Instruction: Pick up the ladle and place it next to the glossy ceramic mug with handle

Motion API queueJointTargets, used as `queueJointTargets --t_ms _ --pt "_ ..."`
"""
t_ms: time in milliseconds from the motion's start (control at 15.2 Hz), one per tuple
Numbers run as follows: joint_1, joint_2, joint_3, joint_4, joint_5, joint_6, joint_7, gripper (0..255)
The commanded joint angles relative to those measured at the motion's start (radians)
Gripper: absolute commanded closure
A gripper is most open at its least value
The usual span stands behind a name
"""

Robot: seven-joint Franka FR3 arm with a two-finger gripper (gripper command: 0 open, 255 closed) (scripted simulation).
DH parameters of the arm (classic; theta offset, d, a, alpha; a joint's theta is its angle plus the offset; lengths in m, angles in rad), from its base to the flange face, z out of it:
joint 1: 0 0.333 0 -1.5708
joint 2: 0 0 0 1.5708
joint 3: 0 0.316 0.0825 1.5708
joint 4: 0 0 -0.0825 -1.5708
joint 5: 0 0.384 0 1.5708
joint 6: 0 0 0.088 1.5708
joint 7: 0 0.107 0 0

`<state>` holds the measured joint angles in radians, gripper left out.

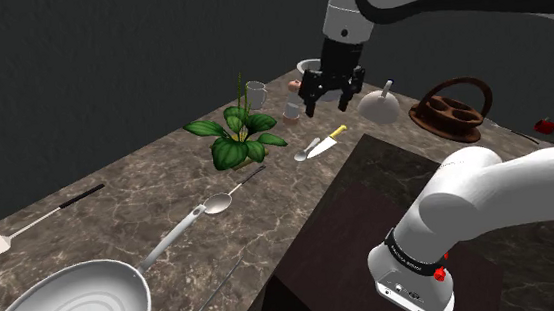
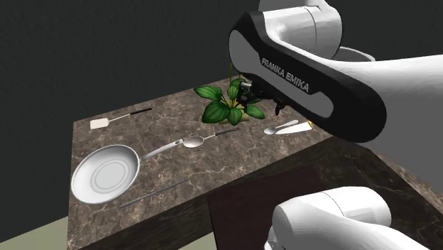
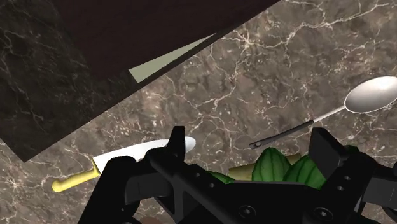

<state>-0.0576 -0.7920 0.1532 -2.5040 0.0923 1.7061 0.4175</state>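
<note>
Open gripper up high, ladle lying well apart from it

The black gripper (image 1: 329, 106) hangs over the marble table (image 1: 118, 206) with its 2 fingers apart and nothing in them. The ladle (image 1: 217, 203) lies flat on the table in front of the green plant (image 1: 235, 134), down and left of the gripper in the shoulder view. Its thin dark handle points back at the plant, and its shiny bowl is the far end. I think the hand must move in front of the plant and close across that handle
</note>
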Motion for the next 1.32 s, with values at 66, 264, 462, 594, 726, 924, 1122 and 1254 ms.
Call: queueJointTargets --t_ms 66,264,462,594,726,924,1122,1254 --pt "-0.016 0.014 0.085 -0.068 0.05 0.11 0.163 0" --pt "-0.035 0.057 0.174 -0.114 0.092 0.223 0.318 0" --pt "-0.063 0.128 0.267 -0.138 0.122 0.341 0.478 0" --pt "-0.092 0.189 0.333 -0.143 0.131 0.422 0.587 0" --pt "-0.131 0.261 0.403 -0.137 0.127 0.502 0.702 0" --pt "-0.212 0.385 0.515 -0.113 0.085 0.616 0.893 0" --pt "-0.328 0.529 0.641 -0.071 -0.025 0.717 1.121 0" --pt "-0.423 0.644 0.728 -0.032 -0.163 0.768 1.313 0"
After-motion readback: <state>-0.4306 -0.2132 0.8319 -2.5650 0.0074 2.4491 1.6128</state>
